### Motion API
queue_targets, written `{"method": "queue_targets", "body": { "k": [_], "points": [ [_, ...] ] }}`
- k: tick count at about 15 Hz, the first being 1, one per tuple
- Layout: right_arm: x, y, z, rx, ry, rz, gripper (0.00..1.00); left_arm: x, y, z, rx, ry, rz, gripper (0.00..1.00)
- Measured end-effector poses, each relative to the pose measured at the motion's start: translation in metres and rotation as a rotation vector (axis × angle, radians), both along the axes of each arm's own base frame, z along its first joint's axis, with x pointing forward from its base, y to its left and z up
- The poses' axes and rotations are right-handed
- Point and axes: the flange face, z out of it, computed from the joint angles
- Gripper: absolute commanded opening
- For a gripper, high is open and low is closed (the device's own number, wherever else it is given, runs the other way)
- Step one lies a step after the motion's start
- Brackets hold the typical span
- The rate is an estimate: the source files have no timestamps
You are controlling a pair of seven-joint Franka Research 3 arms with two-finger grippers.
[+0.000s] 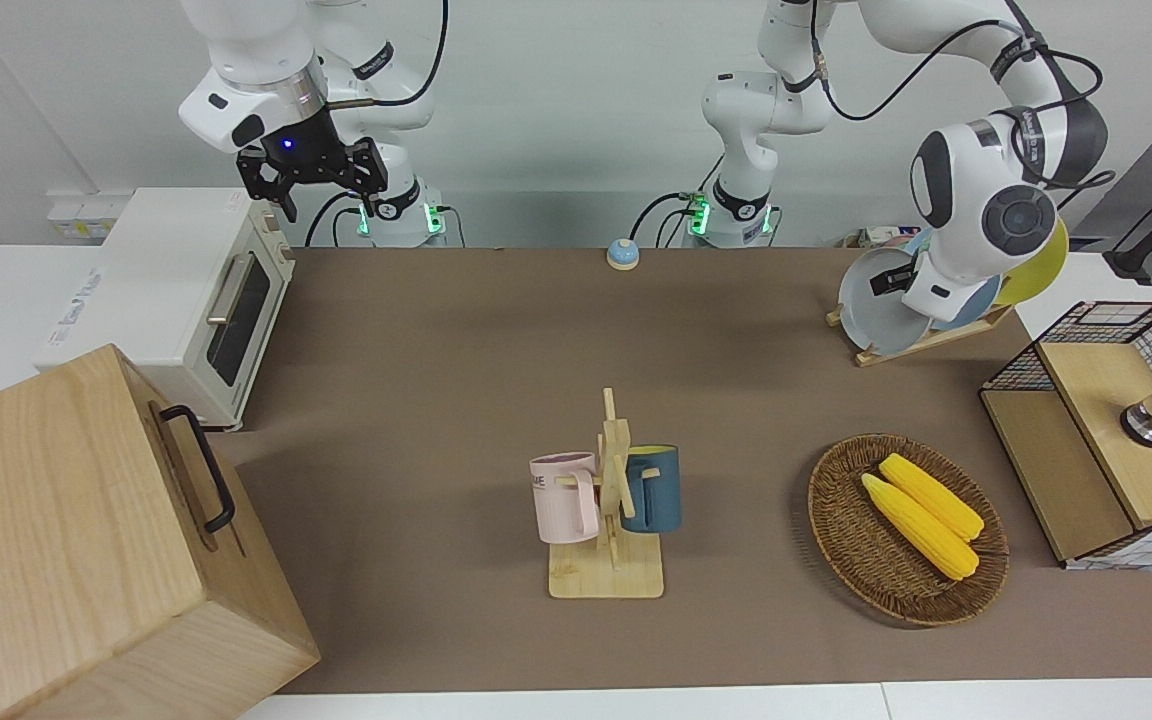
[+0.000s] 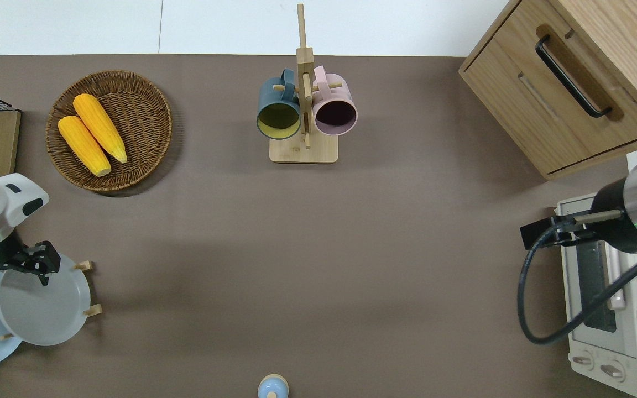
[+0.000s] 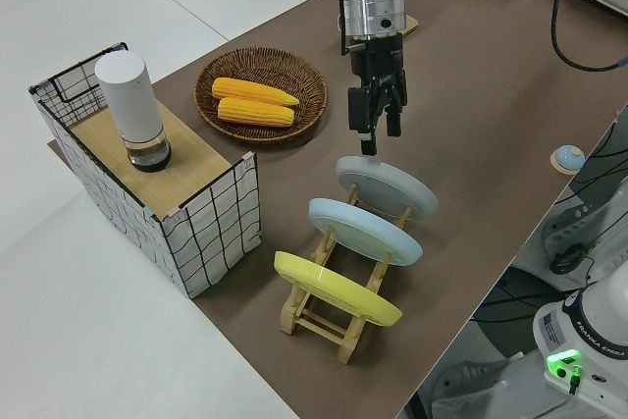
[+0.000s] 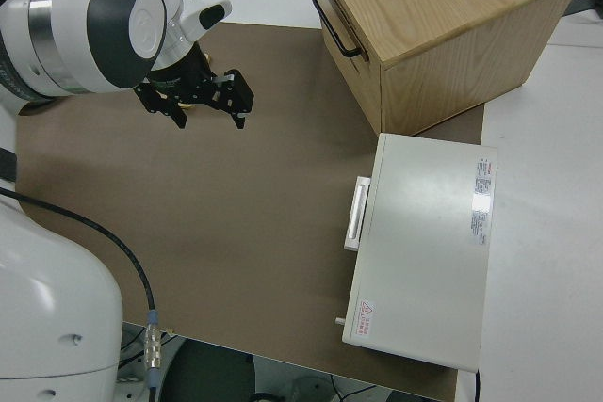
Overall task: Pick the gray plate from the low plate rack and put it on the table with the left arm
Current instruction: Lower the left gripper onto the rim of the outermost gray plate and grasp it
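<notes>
The gray plate leans in the low plate rack at the left arm's end of the table, in the slot nearest the table's middle; it also shows in the front view and the left side view. My left gripper is open and points down, just above the plate's upper rim. In the overhead view the left gripper straddles that rim. The brown mat covers the table. My right gripper is open and parked.
A blue plate and a yellow plate stand in the same rack. A wicker basket with two corn cobs, a wire crate, a mug tree, a toaster oven and a wooden cabinet stand around.
</notes>
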Motion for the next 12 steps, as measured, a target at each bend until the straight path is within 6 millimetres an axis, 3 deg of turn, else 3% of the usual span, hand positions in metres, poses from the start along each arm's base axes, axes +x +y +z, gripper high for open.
{"method": "queue_targets", "body": {
  "k": [2,5,12],
  "points": [
    [0.000,0.000,0.000,0.000,0.000,0.000,0.990,0.001,0.001,-0.014,0.025,0.040,-0.008,0.97],
    [0.000,0.000,0.000,0.000,0.000,0.000,0.990,0.004,0.002,-0.027,0.037,0.069,-0.011,0.59],
    [0.000,0.000,0.000,0.000,0.000,0.000,0.987,0.005,0.004,-0.036,0.054,0.087,-0.016,0.31]
  ]
}}
